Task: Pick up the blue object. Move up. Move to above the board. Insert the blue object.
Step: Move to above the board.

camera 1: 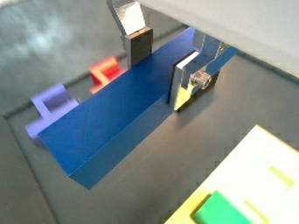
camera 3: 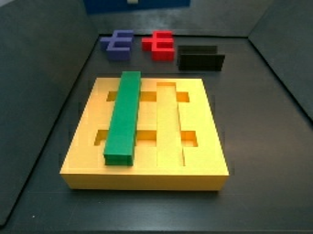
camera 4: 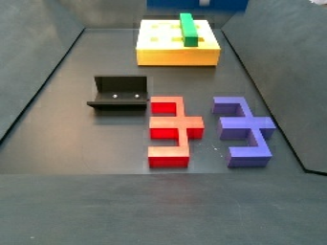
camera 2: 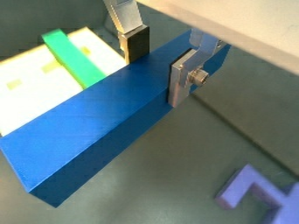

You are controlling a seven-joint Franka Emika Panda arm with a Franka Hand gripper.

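Two flat silver fingers (camera 2: 128, 31) with dark pads pinch the blue object (camera 2: 100, 131) across its width near its middle, so the gripper (camera 1: 162, 54) carries the bar clear of the dark floor. It is one long, straight, deep-blue bar with flat matte faces and crisp edges, seen in both wrist views; both side views show part of it at the top edge. Below it in a wrist view lie one purplish-blue notched block (camera 1: 49, 107) and one red notched block (camera 1: 107, 72), side by side. The single board (camera 3: 202, 155) is a broad yellow slab with long parallel grooves and square cut-outs, and one green bar (camera 3: 124, 114) lies seated lengthwise in one of its grooves. One dark L-shaped fixture (camera 4: 119, 94) stands on the floor just beside the red block.
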